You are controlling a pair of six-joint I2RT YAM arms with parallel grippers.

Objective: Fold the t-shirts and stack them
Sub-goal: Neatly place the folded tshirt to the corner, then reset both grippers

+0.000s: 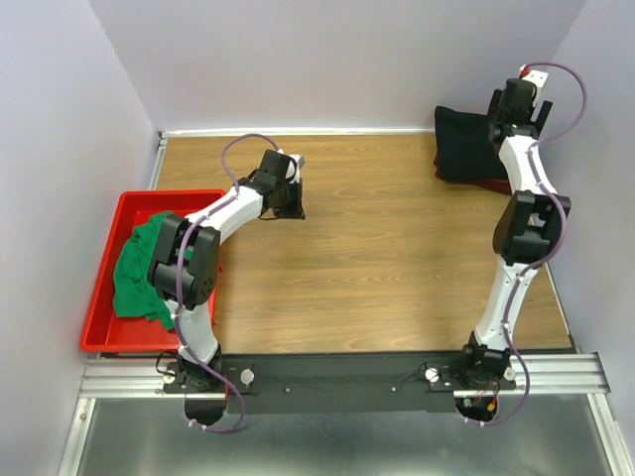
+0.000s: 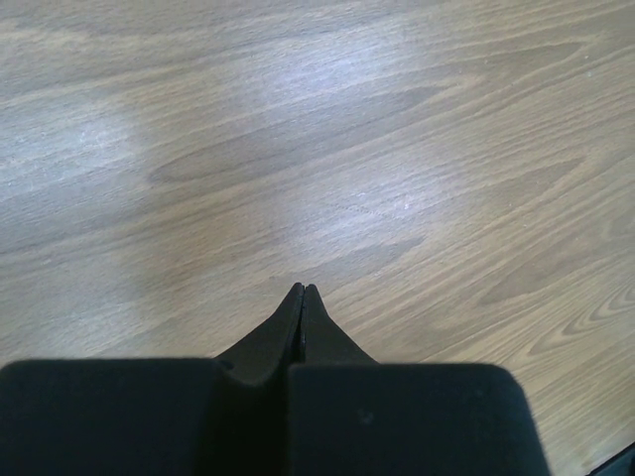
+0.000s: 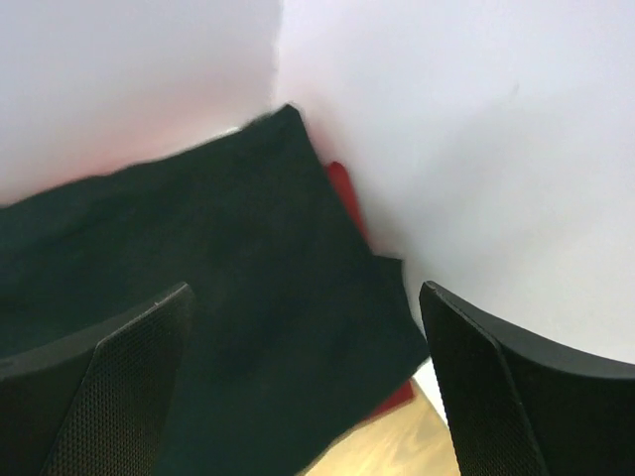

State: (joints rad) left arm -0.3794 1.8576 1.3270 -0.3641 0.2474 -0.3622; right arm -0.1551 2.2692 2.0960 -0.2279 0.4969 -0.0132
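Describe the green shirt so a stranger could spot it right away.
At the left edge of the wooden table sits a red tray. The green t-shirt lies crumpled inside it, partly behind the left arm. It is the only green cloth; the black t-shirt lies folded in the far right corner.

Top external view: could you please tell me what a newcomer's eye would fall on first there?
The bright red tray at the left of the table stands out, with a crumpled green t-shirt heaped in it. Next comes the folded black t-shirt in the far right corner, a reddish cloth peeking out beneath it, with the right gripper open above. The left gripper is shut over bare wood.
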